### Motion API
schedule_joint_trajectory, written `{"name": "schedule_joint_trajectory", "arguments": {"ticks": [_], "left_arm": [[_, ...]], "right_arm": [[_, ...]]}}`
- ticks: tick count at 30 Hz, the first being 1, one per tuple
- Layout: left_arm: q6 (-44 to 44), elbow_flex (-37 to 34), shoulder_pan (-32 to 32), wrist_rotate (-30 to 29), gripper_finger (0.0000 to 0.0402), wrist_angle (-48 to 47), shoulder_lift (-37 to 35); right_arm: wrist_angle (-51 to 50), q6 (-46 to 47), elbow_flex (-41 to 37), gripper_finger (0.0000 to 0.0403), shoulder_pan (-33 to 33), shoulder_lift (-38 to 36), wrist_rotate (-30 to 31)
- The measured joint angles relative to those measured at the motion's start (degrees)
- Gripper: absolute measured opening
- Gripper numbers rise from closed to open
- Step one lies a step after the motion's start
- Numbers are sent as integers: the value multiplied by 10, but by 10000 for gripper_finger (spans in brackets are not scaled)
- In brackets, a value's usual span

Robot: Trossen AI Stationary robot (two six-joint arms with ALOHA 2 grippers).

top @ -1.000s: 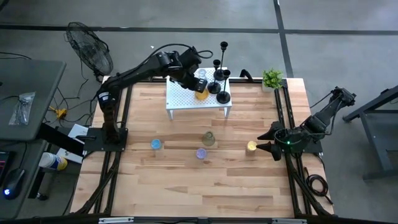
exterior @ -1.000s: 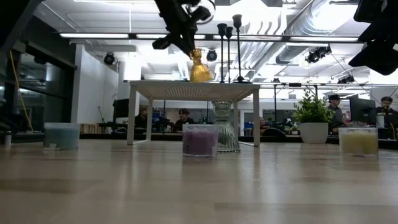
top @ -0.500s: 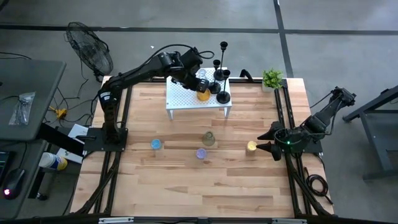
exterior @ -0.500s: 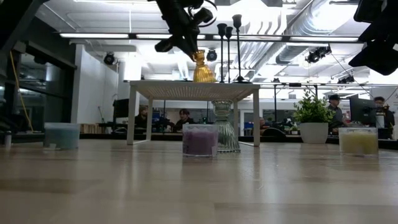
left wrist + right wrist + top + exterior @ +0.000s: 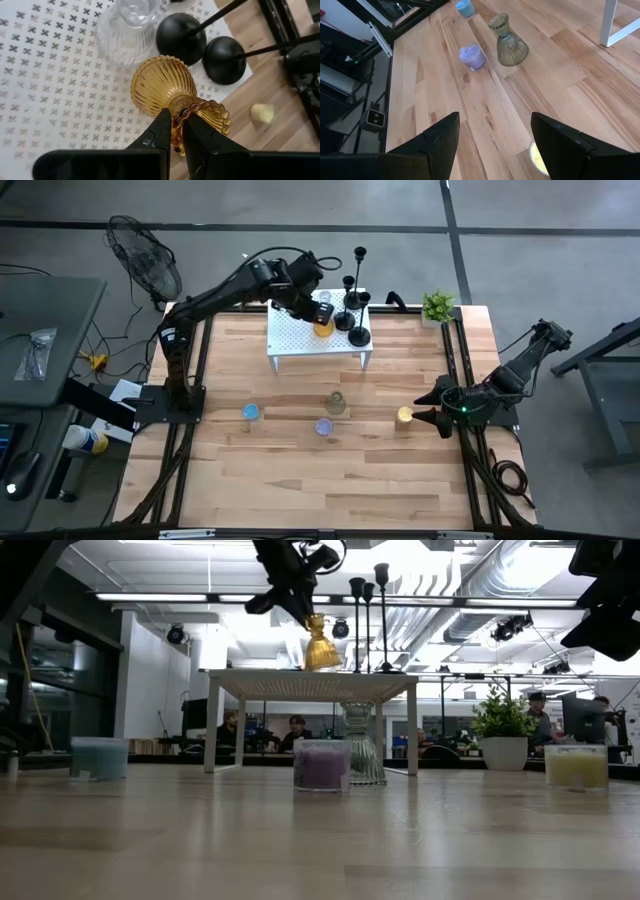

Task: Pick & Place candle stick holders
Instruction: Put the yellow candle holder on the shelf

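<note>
Left gripper pinched on the beaded rim of the amber ribbed glass candle holder; fingers nearly pressed together with only the thin glass edge between them; holder tilted, its flared foot just above the white perforated metal stand, contact with the surface not determinable; in the low view held at the stand's top edge.

At 12 o'clock of the amber holder in the left wrist view: clear ribbed glass holder standing on the stand; at 1 to 2 o'clock: round bases of the slim black candlesticks; three such candlesticks upright at the stand's right end in the high view.

On the light wooden table, at 6 o'clock of the stand: greenish ribbed glass vase-shaped holder; small purple glass holder just beside it at 7 o'clock; small blue glass holder well apart at 9 o'clock; small yellow glass holder at 3 o'clock.

Right gripper idle at the table's right edge, fingers spread wide with nothing between, yellow holder near their tips.

Small green potted plant at the far right corner of the table.
</note>
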Motion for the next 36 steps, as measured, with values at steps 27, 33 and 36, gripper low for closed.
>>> {"name": "schedule_joint_trajectory", "arguments": {"ticks": [27, 33, 36], "left_arm": [[-9, 9, 0, -3, 20, -20, 15], [-10, 9, 0, -5, 20, -21, 15], [-11, 9, 0, -5, 20, -20, 15]], "right_arm": [[-1, 1, 0, 239, 0, 0, 0], [-1, 2, 0, 239, 0, 0, 0], [-1, 2, 0, 239, 0, 0, 0]]}}
